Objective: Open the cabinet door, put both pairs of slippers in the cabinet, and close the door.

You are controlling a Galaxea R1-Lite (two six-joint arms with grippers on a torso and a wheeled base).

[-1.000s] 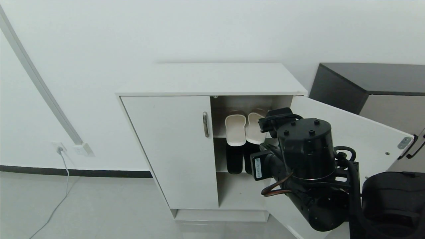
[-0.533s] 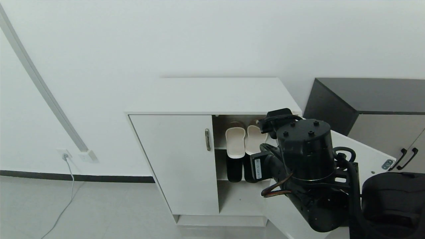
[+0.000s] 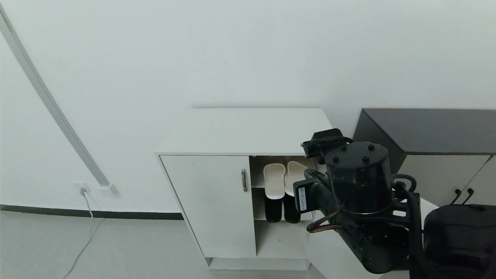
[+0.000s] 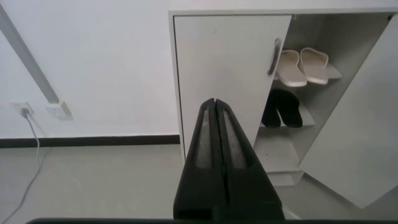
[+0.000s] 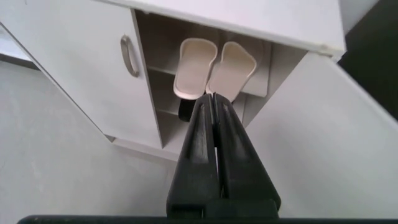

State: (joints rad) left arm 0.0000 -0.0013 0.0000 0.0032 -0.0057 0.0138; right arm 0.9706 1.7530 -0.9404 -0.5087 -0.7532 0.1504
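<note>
Camera view has drawn back from the cabinet; left gripper and right gripper apparently closed, empty

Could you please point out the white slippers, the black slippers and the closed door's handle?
white slippers point(image 3: 274, 179): head view, insole of one slipper.
black slippers point(image 3: 273, 209): head view, body of one slipper.
door handle point(image 3: 244, 180): head view, middle of the bar.

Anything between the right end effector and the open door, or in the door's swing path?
Nothing visible between the right end effector and the open door beside it. Swing path looks free, but the white slippers reach the front edge of the upper shelf; can't tell whether they stick out past it.
</note>
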